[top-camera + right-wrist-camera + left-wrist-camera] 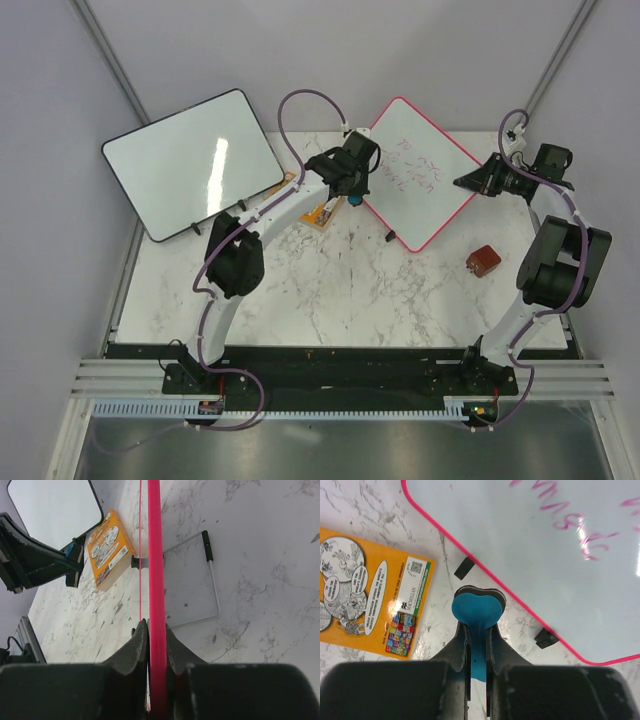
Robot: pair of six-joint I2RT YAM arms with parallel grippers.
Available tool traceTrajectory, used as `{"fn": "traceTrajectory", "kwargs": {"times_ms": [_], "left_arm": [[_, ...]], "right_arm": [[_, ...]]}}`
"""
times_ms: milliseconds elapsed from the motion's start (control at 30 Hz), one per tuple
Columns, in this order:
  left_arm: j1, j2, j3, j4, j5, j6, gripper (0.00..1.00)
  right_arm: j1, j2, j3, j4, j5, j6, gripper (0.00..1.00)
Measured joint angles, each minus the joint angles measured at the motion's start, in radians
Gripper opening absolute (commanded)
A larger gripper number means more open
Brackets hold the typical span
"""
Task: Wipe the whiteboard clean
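While right gripper (155, 627) pinches the pink frame edge of whiteboard (418, 172), board propped at back of marble table (330, 290), red writing on it, left gripper (477, 628) clamped on blue eraser (478, 607) just beside board's edge

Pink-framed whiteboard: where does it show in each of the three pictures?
Top view: pink-framed whiteboard, upper middle, just right of centre.
Left wrist view: upper right, pink writing on it.
Right wrist view: edge-on, a pink stripe down the middle, clamped in the right hand.
Shared landmark: orange booklet, beside the board.
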Motion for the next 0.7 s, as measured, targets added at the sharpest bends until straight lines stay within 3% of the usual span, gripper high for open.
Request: {"fn": "traceTrajectory", "kwargs": {"times_ms": [233, 700], "left_arm": [[0.0, 0.024, 0.105, 0.046, 0.01, 0.0, 0.02], [0.0, 0.153, 0.129, 0.248, 0.008, -0.001, 0.02]], "right_arm": [[-0.033, 0.034, 0.048, -0.138, -0.051, -0.091, 0.0], [-0.047, 0.035, 0.064, -0.226, -0.07, -0.165, 0.0]]}}
